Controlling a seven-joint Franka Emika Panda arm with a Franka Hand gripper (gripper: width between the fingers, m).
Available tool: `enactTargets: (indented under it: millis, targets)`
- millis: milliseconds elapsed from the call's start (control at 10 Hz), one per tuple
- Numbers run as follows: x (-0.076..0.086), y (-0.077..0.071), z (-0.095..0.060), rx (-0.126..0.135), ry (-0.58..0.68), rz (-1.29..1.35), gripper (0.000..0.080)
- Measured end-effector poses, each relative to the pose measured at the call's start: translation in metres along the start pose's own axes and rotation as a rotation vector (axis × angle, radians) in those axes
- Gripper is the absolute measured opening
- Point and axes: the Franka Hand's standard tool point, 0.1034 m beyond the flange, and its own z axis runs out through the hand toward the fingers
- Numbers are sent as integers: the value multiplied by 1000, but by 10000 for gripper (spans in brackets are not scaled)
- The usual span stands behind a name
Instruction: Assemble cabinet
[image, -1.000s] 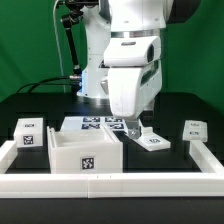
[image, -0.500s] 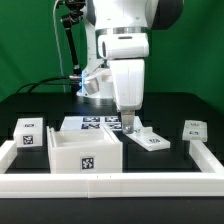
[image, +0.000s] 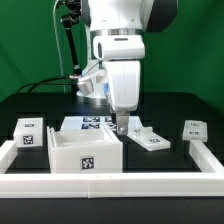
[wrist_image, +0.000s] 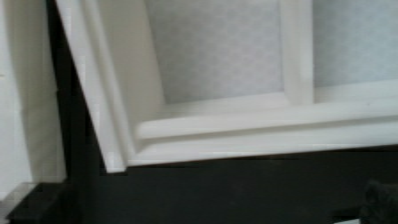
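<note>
- Zero joints made, I judge: large white plastic box-shaped cabinet body (image: 85, 152) sits front-centre, with the flat white tagged panel (image: 150, 140) lying apart beside it.
- My gripper (image: 120, 127) hangs between them; it stands fully open.

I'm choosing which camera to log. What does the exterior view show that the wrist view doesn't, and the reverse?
Only the exterior view: the arm, its gripper low over the black table, the marker board, the large white box, a small block, a flat panel and a small piece. Only the wrist view: raised ribs and recessed faces of a white part, close up. Both: white cabinet parts on the black table.
</note>
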Motion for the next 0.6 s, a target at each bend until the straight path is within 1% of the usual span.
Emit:
enactTargets:
  millis: [100,200,300,400,600]
  targets:
    - [-2,0,0,0,-1,2,798]
    - [-9,-4,-1,-4,-7,-14,798]
    - [-18,-12,-5,-7,-12,-8,798]
    - [-28,-22,-8,0,-15,-5,798]
    - [-49,-36,-4,17,-17,-46,798]
